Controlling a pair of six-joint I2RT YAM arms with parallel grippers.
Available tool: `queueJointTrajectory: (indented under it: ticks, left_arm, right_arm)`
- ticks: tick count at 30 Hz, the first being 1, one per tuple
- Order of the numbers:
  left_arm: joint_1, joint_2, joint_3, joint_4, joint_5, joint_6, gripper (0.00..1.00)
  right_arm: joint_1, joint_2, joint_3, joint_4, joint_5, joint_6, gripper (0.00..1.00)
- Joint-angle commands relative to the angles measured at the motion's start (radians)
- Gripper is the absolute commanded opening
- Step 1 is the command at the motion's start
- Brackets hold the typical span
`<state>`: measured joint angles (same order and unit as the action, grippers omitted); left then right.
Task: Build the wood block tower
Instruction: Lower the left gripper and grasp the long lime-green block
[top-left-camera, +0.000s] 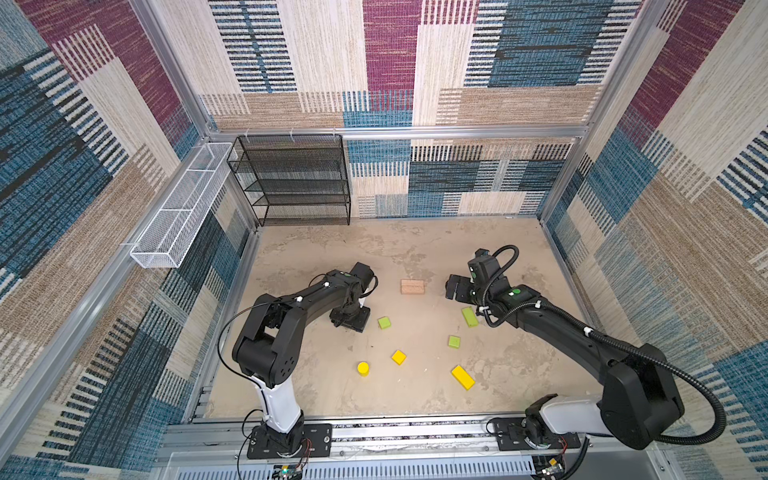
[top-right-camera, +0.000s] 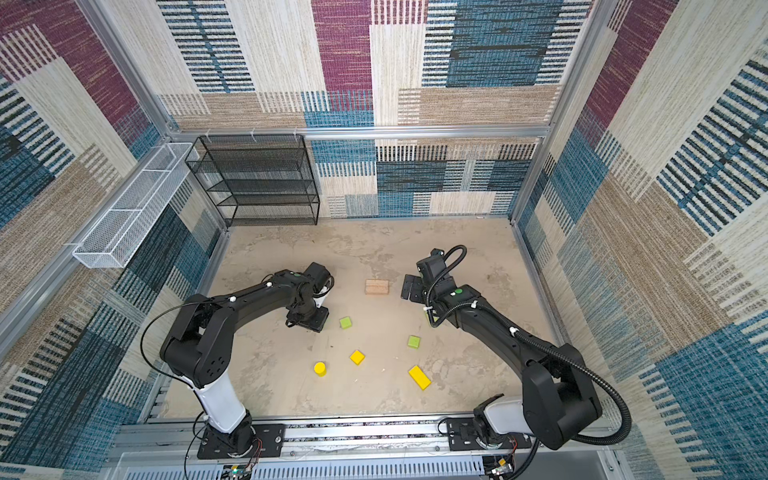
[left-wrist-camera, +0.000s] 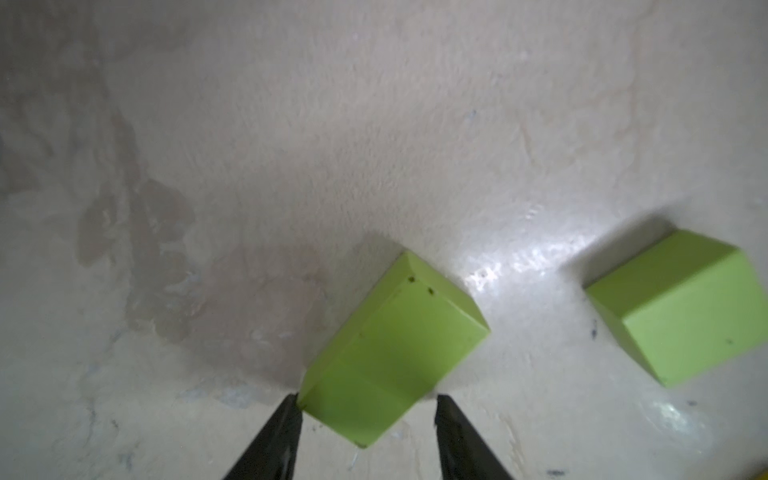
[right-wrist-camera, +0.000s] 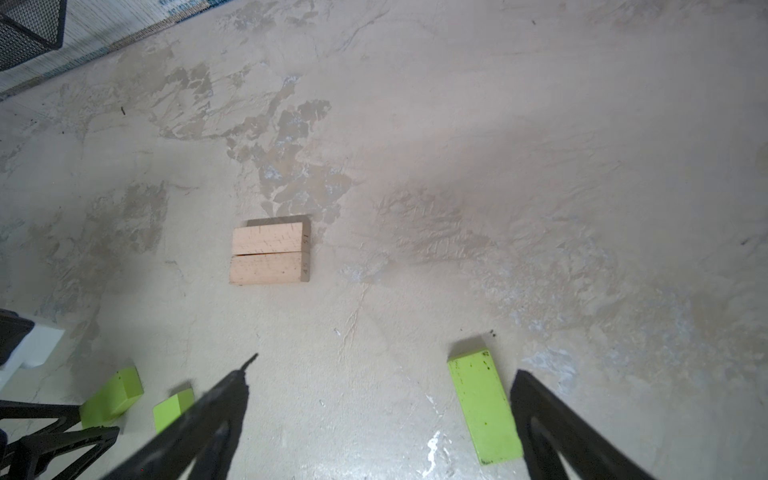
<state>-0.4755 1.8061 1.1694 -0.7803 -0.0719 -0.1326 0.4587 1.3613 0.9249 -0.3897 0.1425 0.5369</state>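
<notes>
Two tan planks (right-wrist-camera: 268, 243) (right-wrist-camera: 266, 268), four lime-green blocks (top-left-camera: 384, 322) (top-left-camera: 469, 316) (top-left-camera: 454, 341) (left-wrist-camera: 390, 349), three yellow blocks (top-left-camera: 363, 368) (top-left-camera: 398, 357) (top-left-camera: 463, 377).

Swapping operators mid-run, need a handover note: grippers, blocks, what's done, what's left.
The left gripper straddles one long lime-green block, grip unclear.
The right gripper is open, empty, beside the other long lime-green block.
Done: tan planks laid side by side as base.
To do: all stacking; left lime-green cube, right lime-green cube, yellow cube, yellow cylinder, yellow bar lie loose.

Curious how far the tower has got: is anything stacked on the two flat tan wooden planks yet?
No, the two tan planks lie side by side with bare tops.
</notes>
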Motion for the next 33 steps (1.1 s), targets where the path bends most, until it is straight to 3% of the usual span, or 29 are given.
queueJointTrajectory:
  ticks: [1,5,8,13,19,24,33]
  left_arm:
    - [0.0,0.001,0.001,-0.012,0.02,-0.059,0.47]
    - [0.0,0.005,-0.002,-0.013,0.037,-0.089,0.44]
    - [-0.001,0.01,-0.002,-0.012,0.048,-0.105,0.37]
    - [-0.003,0.003,-0.008,-0.012,0.103,-0.139,0.36]
    - [-0.012,-0.011,-0.009,-0.012,0.126,-0.172,0.45]
    - [-0.013,-0.025,0.005,-0.021,0.08,-0.183,0.52]
    - [-0.012,-0.012,0.038,-0.028,0.025,-0.19,0.53]
  right_arm:
    - [0.001,0.008,0.015,0.029,-0.007,-0.004,0.99]
    - [0.0,0.013,0.02,0.029,-0.014,-0.004,0.99]
    - [0.001,0.016,0.02,0.029,-0.017,-0.005,0.99]
    - [0.001,0.014,0.019,0.029,-0.016,-0.005,0.99]
    - [0.001,0.018,0.011,0.032,-0.018,-0.003,0.99]
    - [0.001,0.014,0.006,0.031,-0.017,-0.001,0.99]
    - [0.001,0.0,-0.006,0.032,-0.007,0.004,0.99]
